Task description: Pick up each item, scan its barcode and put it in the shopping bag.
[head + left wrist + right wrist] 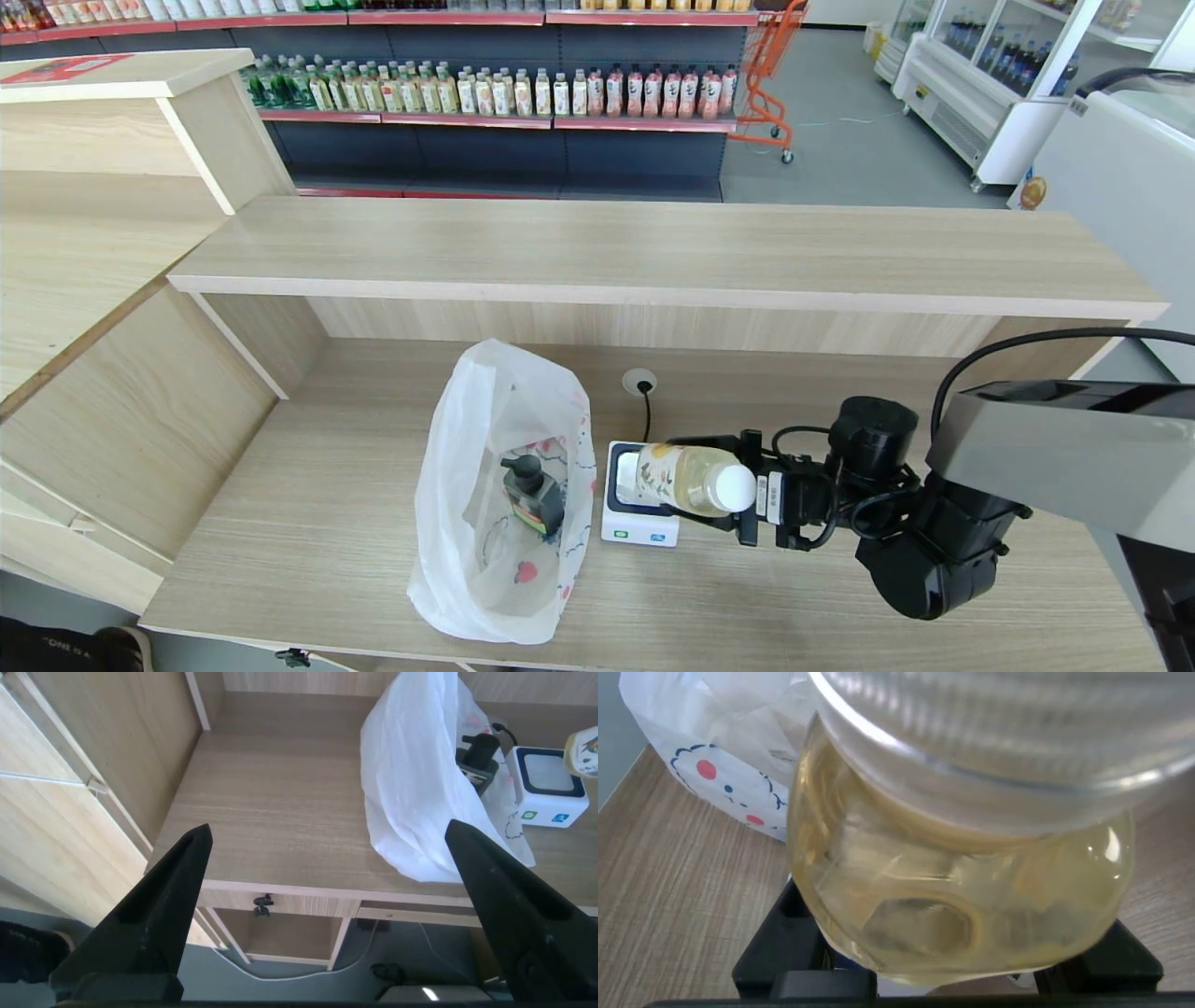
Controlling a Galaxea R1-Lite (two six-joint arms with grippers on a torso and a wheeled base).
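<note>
Right gripper (683, 479) holds the bottle (695, 476) sideways over the scanner (637, 533).

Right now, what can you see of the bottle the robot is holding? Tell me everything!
The bottle is clear plastic, holding pale yellow drink, with a white cap and a flowery label. It lies on its side, cap toward the arm, base toward the bag. The right gripper is shut on it, holding it over the white scanner. I cannot tell if it touches the scanner.
</note>
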